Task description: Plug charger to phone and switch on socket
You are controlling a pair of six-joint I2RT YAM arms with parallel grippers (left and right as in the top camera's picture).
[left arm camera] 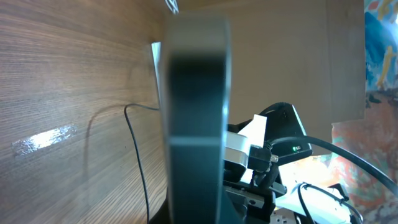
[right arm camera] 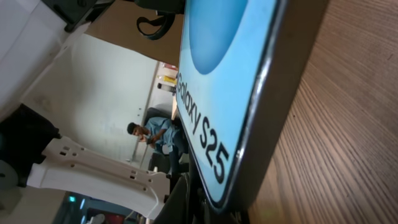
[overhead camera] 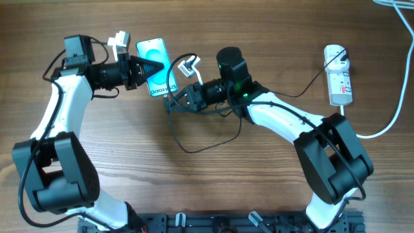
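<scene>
**Above the tabletop (overhead camera: 213,194), upper left: the phone (overhead camera: 155,50)**

Reaching from the left, the left gripper (overhead camera: 154,68) lies over the phone's blue screen. It grips the phone. The right gripper (overhead camera: 172,100) sits at the phone's lower end, its fingers visible. The white socket (overhead camera: 339,87) lies upper right. The thin black charger (overhead camera: 193,150) loops between them.

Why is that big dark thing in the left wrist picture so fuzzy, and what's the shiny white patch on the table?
Left wrist: the phone sits too close to the lens, so it blurs; the patch is light glare on the table. Right wrist: its Galaxy S25 lettering is readable, near edge soft. Overhead: everything sharp.
</scene>
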